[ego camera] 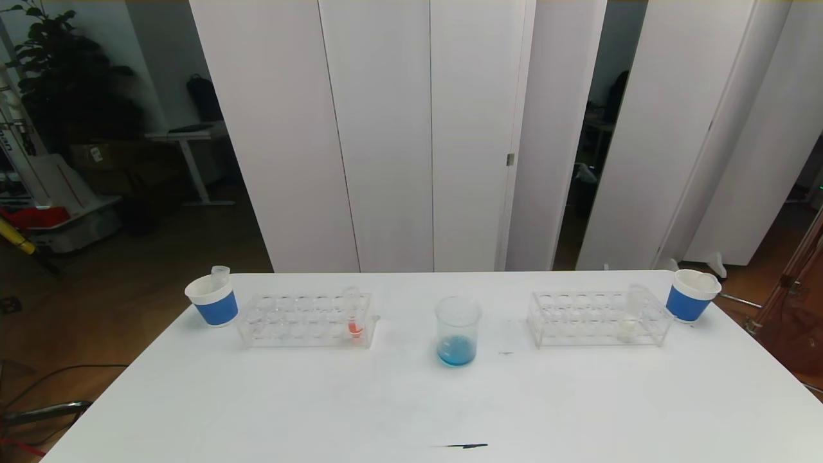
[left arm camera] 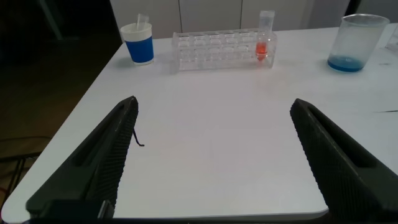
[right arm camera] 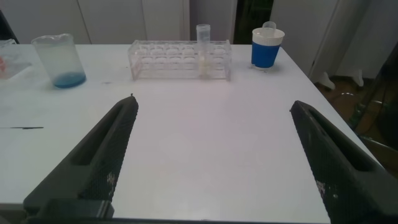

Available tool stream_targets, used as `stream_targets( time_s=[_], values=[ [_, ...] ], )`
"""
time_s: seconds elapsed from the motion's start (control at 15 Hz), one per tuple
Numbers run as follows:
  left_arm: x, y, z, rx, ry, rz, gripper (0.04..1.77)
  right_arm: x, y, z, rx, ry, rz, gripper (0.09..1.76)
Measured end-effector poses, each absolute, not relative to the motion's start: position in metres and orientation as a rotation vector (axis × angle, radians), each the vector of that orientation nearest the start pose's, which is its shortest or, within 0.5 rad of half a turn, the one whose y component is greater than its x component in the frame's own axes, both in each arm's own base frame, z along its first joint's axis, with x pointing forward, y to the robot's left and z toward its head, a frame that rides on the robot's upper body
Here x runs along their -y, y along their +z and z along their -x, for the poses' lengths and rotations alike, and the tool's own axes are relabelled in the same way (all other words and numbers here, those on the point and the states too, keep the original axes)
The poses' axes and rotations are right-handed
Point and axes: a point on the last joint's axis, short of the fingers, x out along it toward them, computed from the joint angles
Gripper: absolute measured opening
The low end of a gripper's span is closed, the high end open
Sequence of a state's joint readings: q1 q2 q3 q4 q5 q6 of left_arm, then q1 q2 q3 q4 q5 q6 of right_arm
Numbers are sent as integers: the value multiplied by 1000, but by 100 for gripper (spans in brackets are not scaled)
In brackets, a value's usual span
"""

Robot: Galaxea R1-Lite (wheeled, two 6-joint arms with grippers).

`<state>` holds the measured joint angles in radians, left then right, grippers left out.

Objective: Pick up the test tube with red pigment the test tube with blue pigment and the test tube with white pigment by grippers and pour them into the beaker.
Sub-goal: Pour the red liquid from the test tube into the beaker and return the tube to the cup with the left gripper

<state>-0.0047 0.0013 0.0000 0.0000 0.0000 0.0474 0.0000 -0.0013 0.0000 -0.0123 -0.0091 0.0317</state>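
Near the middle of the white table point(ego camera: 257, 399) stands the beaker point(ego camera: 457, 331), a pool of blue liquid already at its bottom. Toward the far left corner, a clear rack point(ego camera: 305, 319) holds the red-pigment tube point(ego camera: 354, 314); toward the far right corner, another rack point(ego camera: 598, 317) holds the test tube with white pigment point(ego camera: 629, 318). Both the left gripper point(left arm camera: 214, 162) and right gripper point(right arm camera: 214, 162) hang over the near edge, jaws spread wide, holding nothing.
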Motion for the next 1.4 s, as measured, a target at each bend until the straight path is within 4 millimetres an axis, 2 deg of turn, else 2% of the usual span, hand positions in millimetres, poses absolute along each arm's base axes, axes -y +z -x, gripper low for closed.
stream_targets(
  time_s=[1.0, 1.4],
  values=[
    [0, 80, 24, 20, 6, -41, 175, 0, 77, 23, 14, -9, -32, 175],
    [-1, 122, 40, 127, 14, -45, 175, 0, 77, 23, 14, -9, -32, 175]
  ],
)
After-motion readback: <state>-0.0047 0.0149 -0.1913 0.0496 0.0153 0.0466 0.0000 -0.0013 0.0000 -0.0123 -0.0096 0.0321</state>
